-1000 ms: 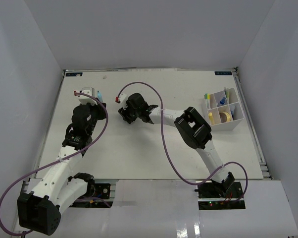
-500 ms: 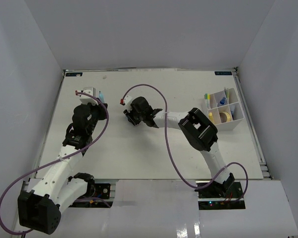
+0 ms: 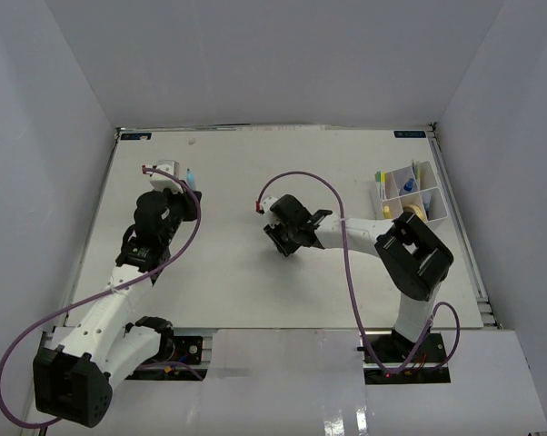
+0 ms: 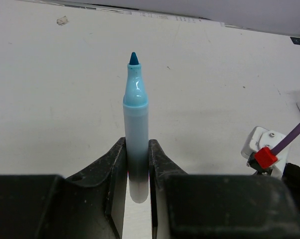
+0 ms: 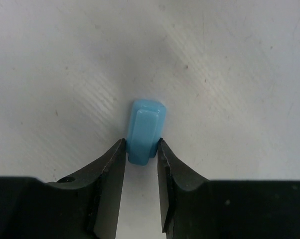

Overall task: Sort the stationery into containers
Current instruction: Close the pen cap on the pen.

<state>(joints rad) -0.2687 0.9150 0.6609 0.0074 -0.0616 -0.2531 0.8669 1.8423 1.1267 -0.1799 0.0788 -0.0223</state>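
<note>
The marker (image 4: 135,129) is left, its cap (image 5: 146,130) centre, organizer box (image 3: 419,227) right.

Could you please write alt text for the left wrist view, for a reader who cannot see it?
A light-blue marker, uncapped, its dark blue tip pointing away, is clamped between the two black fingers of the left tool above a white table. At the right edge are a red connector and a purple cable.

No legible text recorded; the small print (image 4: 176,18) on the table (image 4: 50,99), beyond the left gripper (image 4: 137,147), is blurred.
</note>
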